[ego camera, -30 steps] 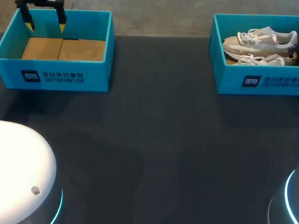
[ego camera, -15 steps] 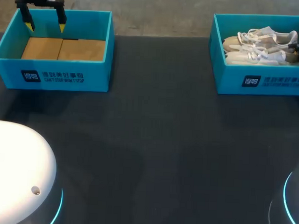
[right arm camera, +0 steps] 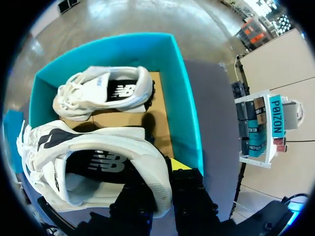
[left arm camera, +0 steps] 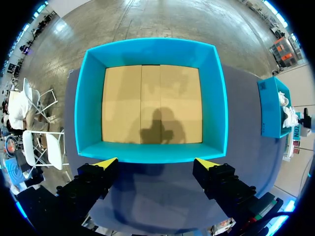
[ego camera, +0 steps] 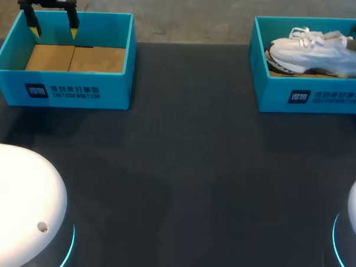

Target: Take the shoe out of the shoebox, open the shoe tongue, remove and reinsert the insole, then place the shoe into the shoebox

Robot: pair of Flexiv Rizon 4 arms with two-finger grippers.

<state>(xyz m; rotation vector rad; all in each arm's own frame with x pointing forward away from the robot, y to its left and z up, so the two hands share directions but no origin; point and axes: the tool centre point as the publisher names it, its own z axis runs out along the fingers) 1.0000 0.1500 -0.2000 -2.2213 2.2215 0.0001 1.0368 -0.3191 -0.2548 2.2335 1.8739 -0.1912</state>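
At far right, your teal shoebox (ego camera: 312, 101): one white sneaker (ego camera: 317, 51) held above its rim, heel wall pinched in your right gripper (right arm camera: 165, 179), one fingertip hidden inside; second sneaker (right arm camera: 103, 91) lies on the box floor. Box fronts carry dark print. Far left: left gripper (ego camera: 54, 29) spread wide, empty, over the other shoebox (ego camera: 61, 90).

The counter (ego camera: 182, 169) is a dark, matte charcoal surface that spans the whole head view and ends in a straight far edge. Soft overhead light leaves faint, blurred shadows across its middle.
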